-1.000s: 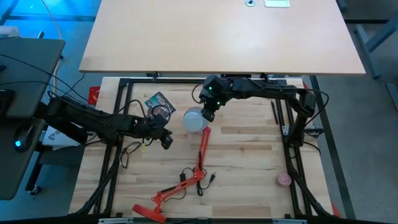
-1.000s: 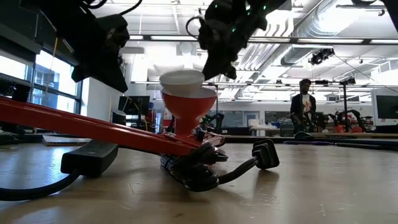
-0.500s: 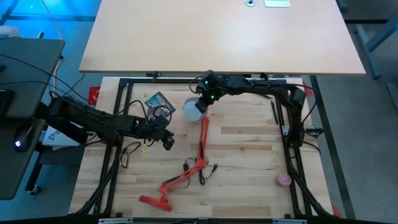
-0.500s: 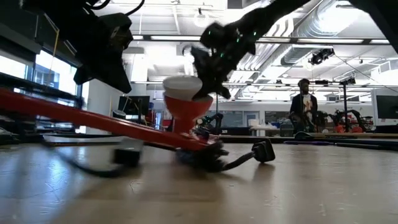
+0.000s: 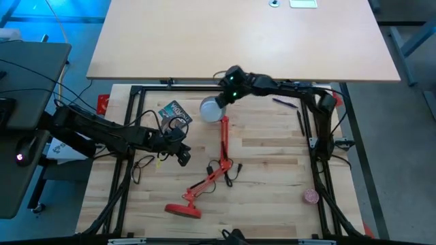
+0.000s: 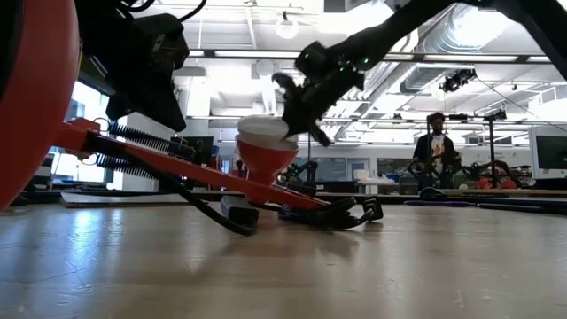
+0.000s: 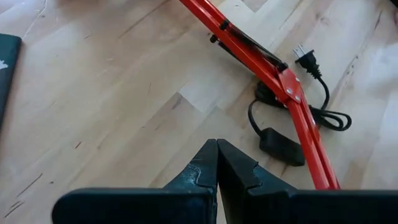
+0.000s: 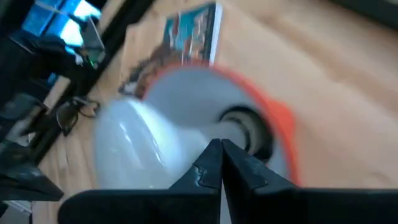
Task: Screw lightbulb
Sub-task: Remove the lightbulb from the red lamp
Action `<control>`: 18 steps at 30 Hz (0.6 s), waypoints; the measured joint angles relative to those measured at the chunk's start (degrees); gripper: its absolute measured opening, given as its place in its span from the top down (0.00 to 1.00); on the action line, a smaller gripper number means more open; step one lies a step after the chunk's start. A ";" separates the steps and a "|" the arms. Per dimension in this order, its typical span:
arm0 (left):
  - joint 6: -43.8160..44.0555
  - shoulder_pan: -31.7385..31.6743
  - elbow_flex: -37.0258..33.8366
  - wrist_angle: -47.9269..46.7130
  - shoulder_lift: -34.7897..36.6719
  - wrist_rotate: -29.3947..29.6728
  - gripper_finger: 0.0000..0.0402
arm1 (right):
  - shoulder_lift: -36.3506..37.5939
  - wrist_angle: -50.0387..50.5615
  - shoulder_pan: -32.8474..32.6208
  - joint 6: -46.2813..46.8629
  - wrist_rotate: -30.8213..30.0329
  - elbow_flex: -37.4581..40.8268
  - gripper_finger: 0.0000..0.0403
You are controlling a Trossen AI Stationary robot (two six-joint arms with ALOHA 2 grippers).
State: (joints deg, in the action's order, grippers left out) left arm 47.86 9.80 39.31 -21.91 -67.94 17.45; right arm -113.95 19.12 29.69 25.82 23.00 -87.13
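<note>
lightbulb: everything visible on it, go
The lightbulb is white and glossy, a rounded dome tapering to a narrow neck. Its neck sits in the dark socket of the red lamp shade, dome sticking out. The right hand is beside it, fingers shut, gripping nothing. How far it is screwed in cannot be told.

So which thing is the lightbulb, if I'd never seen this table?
Find the red desk lamp lying across the wooden table. Follow its arm to the shade at the far end. The lightbulb sits in that shade by the right gripper: a plain white dome, not red.
</note>
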 joint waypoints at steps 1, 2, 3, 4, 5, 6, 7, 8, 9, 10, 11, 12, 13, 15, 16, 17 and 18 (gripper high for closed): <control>-0.22 0.00 0.00 0.00 0.00 -0.01 1.00 | 0.89 0.31 0.46 -0.48 -0.07 -0.01 1.00; -0.54 0.00 0.00 -0.04 0.00 0.00 1.00 | 1.69 0.23 0.88 -0.89 -0.06 -0.07 1.00; -1.04 0.00 0.00 -0.01 0.00 0.00 1.00 | 2.49 0.03 1.38 -1.31 0.31 -0.07 1.00; -1.61 0.00 0.00 -0.05 0.00 0.00 1.00 | 3.09 -0.11 1.82 -1.35 1.26 -0.07 1.00; -2.18 -0.01 0.00 -0.05 0.00 0.01 1.00 | 3.84 -0.43 2.24 -1.33 2.99 -0.07 1.00; -2.86 -0.03 0.00 0.00 0.00 0.01 1.00 | 4.55 -0.59 2.64 -1.26 4.92 -0.07 1.00; -3.42 -0.06 0.00 -0.04 0.00 0.05 1.00 | 5.38 -0.58 2.93 -1.28 6.15 -0.07 1.00; -3.92 -0.11 0.00 0.00 0.00 0.16 1.00 | 6.38 -0.31 2.95 -1.29 6.73 -0.07 1.00; -4.30 -0.17 0.00 0.05 0.00 0.20 1.00 | 7.41 0.34 2.89 -1.56 7.08 -0.10 1.00; -4.54 -0.30 0.00 0.08 0.00 0.23 1.00 | 8.41 1.32 2.51 -2.40 7.21 -0.12 1.00; -4.90 -0.44 0.00 0.36 0.00 0.48 1.00 | 9.30 2.52 1.89 -3.60 7.19 -0.13 1.00; -5.28 -0.47 0.00 0.81 0.00 1.09 1.00 | 10.02 3.87 0.97 -4.84 7.08 -0.18 1.00; -6.03 -0.59 0.00 1.28 0.00 2.00 1.00 | 10.60 5.15 -0.26 -6.01 7.10 -0.20 1.00; -8.17 -1.21 0.00 1.89 0.00 4.08 1.00 | 11.27 7.59 -3.49 -7.87 7.03 -0.20 1.00; -9.19 -1.94 0.00 2.16 0.00 5.17 1.00 | 11.42 8.48 -5.17 -8.24 6.42 -0.20 1.00; -10.00 -3.01 0.00 2.29 0.00 6.51 1.00 | 11.52 9.12 -6.83 -8.44 5.16 -0.20 1.00; -10.67 -4.48 0.00 2.26 0.00 7.80 1.00 | 11.60 9.63 -8.38 -8.51 3.59 -0.20 1.00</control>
State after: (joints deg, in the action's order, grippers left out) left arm 37.19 5.32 39.31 -19.65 -67.94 25.25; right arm -102.36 28.76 21.31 17.31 26.60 -87.33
